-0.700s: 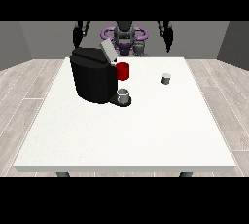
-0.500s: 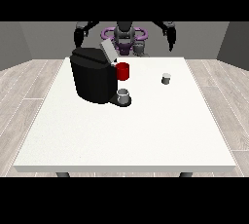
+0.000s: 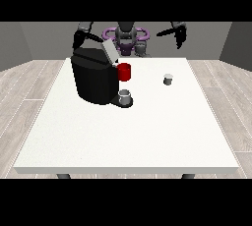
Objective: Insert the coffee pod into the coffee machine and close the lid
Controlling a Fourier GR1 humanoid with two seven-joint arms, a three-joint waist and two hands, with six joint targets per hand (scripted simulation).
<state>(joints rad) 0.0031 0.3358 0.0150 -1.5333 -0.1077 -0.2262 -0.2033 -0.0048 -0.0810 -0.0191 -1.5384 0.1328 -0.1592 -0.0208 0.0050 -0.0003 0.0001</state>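
Reach step: coffee pod [image 3: 168, 79] untouched right of centre, coffee machine [image 3: 96, 76] lid [image 3: 109, 52] up, both hands' finger state indiscernible; next, grasp pod.

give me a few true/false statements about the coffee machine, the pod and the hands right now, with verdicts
1. The coffee machine has its lid raised. True.
2. The coffee pod is already inside the machine. False: it stands on the table, off toward the view's right of the machine.
3. The hand at the view's right holds the pod. False: it hangs well above and behind the pod, apart from it.
4. A grey cup sits at the machine's base. True.
5. The hand at the view's left is behind the machine's top. True.
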